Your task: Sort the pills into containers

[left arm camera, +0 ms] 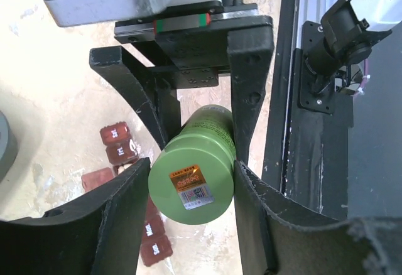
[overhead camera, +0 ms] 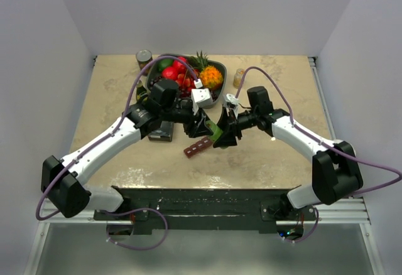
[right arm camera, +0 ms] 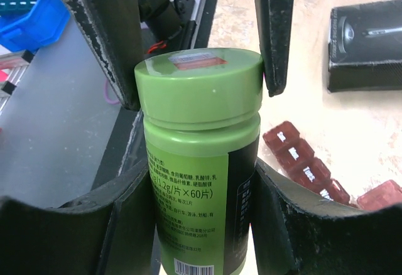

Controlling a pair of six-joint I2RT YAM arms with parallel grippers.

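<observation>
Two hands share one green pill bottle (right arm camera: pixel 188 218), held in the air over the beige tabletop (overhead camera: pixel 107 93). The right hand (right arm camera: pixel 202 181) is clamped on the bottle's labelled body, with a dark finger pressed to each side and printed text and a barcode showing between them. The left hand (left arm camera: pixel 191 171) meets the bottle from the opposite end. Its two fingers are closed against the sides of the green lid (left arm camera: pixel 191 187), whose flat top carries an orange-and-white sticker and faces the left wrist camera. Below the bottle, a little to its near left in the top view, lies the dark red pill organiser (overhead camera: pixel 198 147). It is a narrow strip of small square compartments flat on the tabletop, touched by neither hand. White lettering shows on its lids, and in the left wrist view one paler reddish flap juts out from the strip's side. Left of the bottle a black box (overhead camera: pixel 161 130) rests on the tabletop beneath the left arm. Beyond the bottle sits a heap of fruit (overhead camera: pixel 171 73), with a tin can (overhead camera: pixel 144 57) farther off to the bottle's far left and a small jar (overhead camera: pixel 239 77) to its far right.
</observation>
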